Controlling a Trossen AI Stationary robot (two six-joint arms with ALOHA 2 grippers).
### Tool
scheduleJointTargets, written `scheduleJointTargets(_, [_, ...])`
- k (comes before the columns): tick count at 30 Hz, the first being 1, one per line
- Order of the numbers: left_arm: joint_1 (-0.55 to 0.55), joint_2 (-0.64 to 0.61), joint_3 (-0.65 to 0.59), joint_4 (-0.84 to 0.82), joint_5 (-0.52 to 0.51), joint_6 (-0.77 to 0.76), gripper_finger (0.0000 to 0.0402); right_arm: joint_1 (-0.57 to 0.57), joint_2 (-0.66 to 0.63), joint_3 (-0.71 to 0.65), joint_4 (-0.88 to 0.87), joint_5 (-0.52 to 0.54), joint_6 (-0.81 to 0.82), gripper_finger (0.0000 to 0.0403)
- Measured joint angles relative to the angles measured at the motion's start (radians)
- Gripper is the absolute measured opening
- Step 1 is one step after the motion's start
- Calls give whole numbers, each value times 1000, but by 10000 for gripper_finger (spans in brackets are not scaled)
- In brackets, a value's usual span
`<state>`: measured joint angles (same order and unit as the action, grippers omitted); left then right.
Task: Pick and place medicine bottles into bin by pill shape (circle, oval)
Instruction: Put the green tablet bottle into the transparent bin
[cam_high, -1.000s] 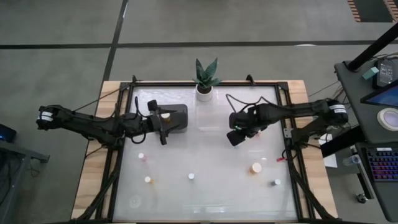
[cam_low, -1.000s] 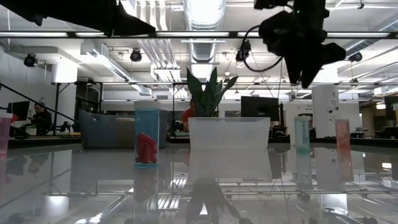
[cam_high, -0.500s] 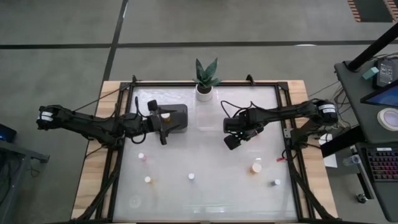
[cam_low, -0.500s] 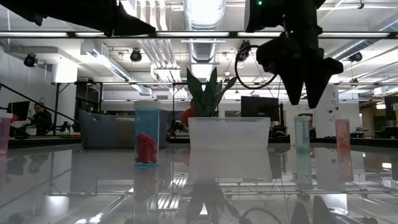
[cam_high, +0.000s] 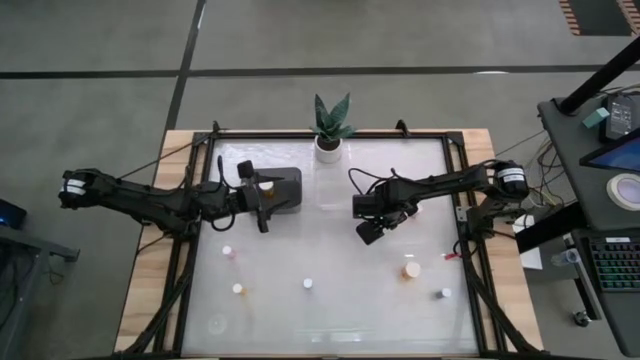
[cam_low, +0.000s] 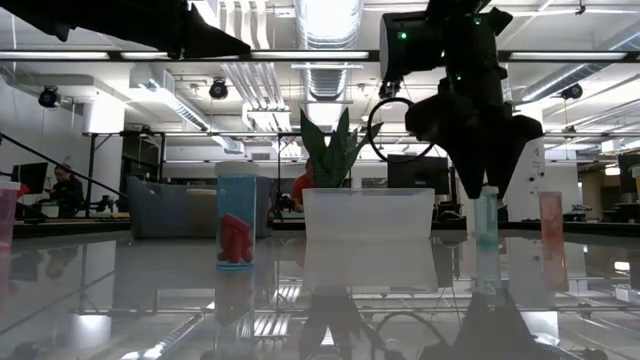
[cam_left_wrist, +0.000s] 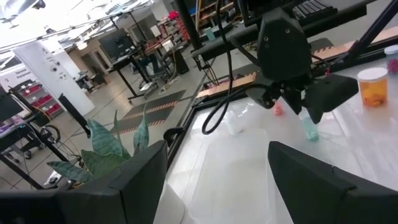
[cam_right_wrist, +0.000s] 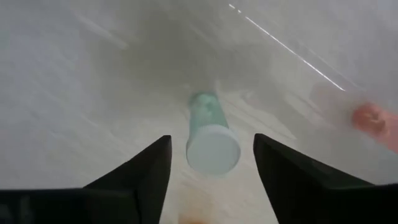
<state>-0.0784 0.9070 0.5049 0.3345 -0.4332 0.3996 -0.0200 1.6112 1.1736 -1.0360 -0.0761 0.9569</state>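
A teal-green medicine bottle (cam_right_wrist: 210, 138) with a white round cap stands upright on the white table. My right gripper (cam_right_wrist: 211, 171) hangs just above it, pointing down and open, one finger on either side of the cap without touching. The low view shows this gripper (cam_low: 487, 178) over the same bottle (cam_low: 486, 218). In the high view the gripper (cam_high: 368, 232) hides it. My left gripper (cam_left_wrist: 217, 180) waits open and level at the dark bin (cam_high: 285, 190), with nothing between its fingers. A clear bin (cam_left_wrist: 233, 165) lies ahead of it. Other bottles (cam_high: 412, 270) (cam_high: 308, 284) stand nearer the front.
A potted plant (cam_high: 328, 125) stands at the far edge's middle. Small bottles stand at the near left (cam_high: 227, 251) (cam_high: 238, 289) and near right (cam_high: 445, 293). A pink bottle (cam_low: 551, 222) stands close beside the teal one. A teal bottle with red pills (cam_low: 236, 226) stands at the left.
My right gripper has come down toward the teal bottle. Its fingertips, close together a second ago, have spread apart. No bottle has moved.
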Motion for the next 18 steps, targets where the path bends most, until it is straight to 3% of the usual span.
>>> scheduleJointTargets(12, [0,2,1,3,0,0,263,0,-1,-3,0,0,2,108])
scheduleJointTargets(18, [0,2,0,2,0,1,263,0,-13,-4,-2,0,13,108])
